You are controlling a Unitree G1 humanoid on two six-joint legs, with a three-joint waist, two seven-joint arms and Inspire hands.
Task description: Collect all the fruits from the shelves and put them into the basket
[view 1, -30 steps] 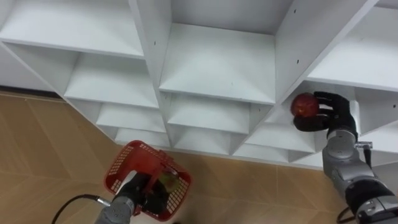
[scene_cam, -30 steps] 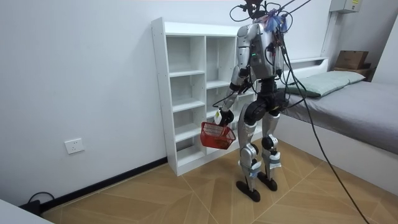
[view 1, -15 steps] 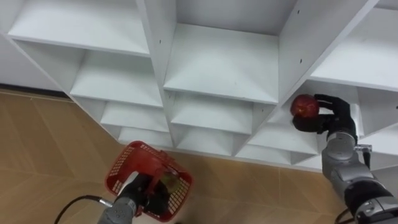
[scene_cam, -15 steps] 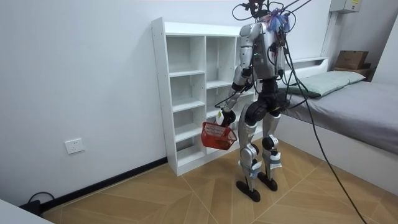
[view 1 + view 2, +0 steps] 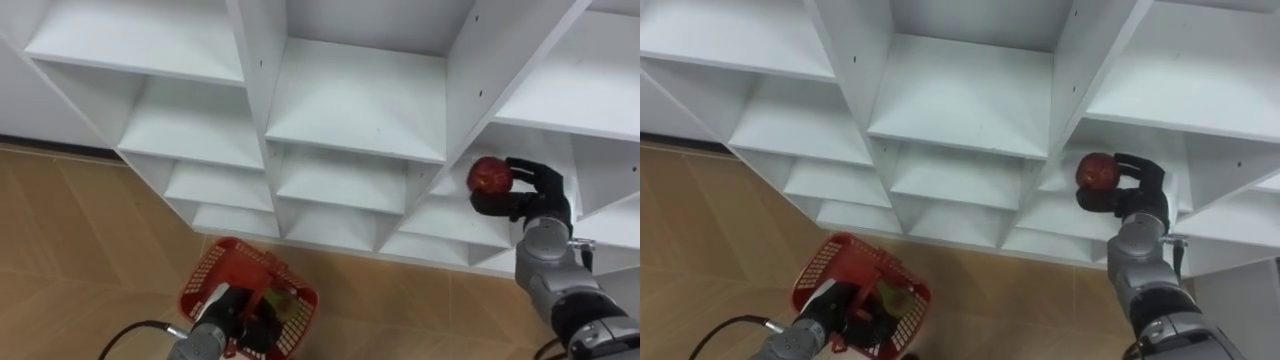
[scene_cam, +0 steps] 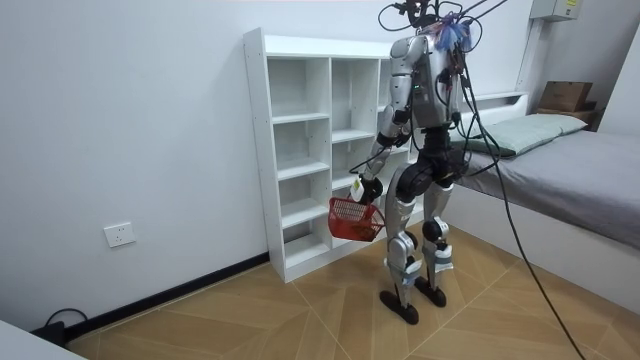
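Observation:
My right hand (image 5: 530, 195) (image 5: 1135, 187) is curled round a red apple (image 5: 489, 174) (image 5: 1096, 170) just in front of the right-hand shelf column of the white closet (image 5: 350, 110) (image 6: 300, 150). Low at the left, my left hand (image 5: 232, 318) (image 5: 833, 310) grips the handle of a red wire basket (image 5: 248, 297) (image 5: 858, 294) (image 6: 355, 218) that hangs above the wooden floor. A greenish fruit (image 5: 283, 305) (image 5: 891, 297) lies inside the basket. In the room view I stand facing the closet, upright, close to its front.
The closet's compartments in view are bare white shelves. A bed (image 6: 560, 160) stands behind me at the room view's right. Wooden floor (image 5: 90, 250) spreads below the closet.
The basket and my left hand have drifted slightly right and lower in the eye view. My right hand still holds the apple at the same shelf, barely moved.

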